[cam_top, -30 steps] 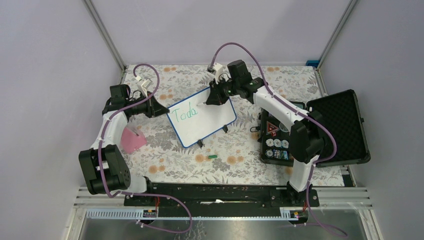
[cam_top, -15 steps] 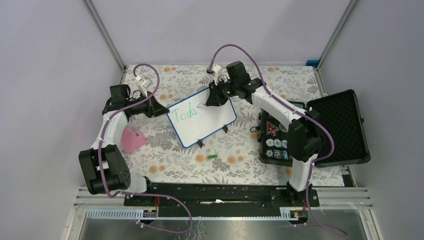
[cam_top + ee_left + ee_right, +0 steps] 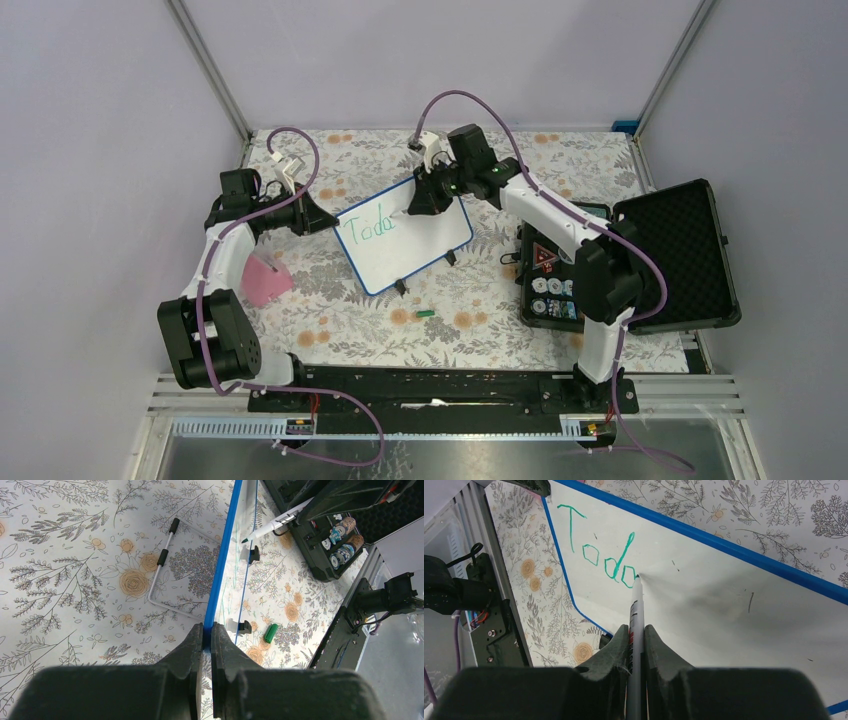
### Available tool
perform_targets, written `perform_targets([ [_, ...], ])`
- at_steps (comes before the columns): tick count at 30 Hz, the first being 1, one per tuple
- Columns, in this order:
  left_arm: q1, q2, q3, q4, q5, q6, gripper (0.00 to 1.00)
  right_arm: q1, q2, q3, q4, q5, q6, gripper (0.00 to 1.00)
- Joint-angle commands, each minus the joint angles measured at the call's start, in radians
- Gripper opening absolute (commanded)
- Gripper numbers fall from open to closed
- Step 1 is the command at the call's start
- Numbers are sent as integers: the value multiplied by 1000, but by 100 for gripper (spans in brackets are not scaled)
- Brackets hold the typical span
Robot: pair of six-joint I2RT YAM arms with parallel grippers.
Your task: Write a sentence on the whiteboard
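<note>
A blue-framed whiteboard stands tilted on the floral table, with green letters "Toda" at its upper left. My left gripper is shut on the board's left edge; in the left wrist view the gripper pinches the blue frame. My right gripper is shut on a white marker, and in the right wrist view the gripper holds the marker with its tip touching the board beside the last letter. The marker also shows in the left wrist view.
A green marker cap lies on the table in front of the board. An open black case with small items sits at the right. A pink cloth lies at the left. The board's wire stand shows behind it.
My right gripper has shifted slightly left with the marker, working on the last green letter. The left gripper and the board have not moved.
</note>
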Motion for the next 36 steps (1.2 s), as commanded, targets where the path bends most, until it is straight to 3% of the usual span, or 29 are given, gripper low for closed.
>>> perform_targets([
  [1,-6,-27,32,25,-21,31,0,11,3,37,13,16,0,0],
  [36,-7,-30,31,25,-27,30,0,-17,-10,-2,9,74,-12,0],
])
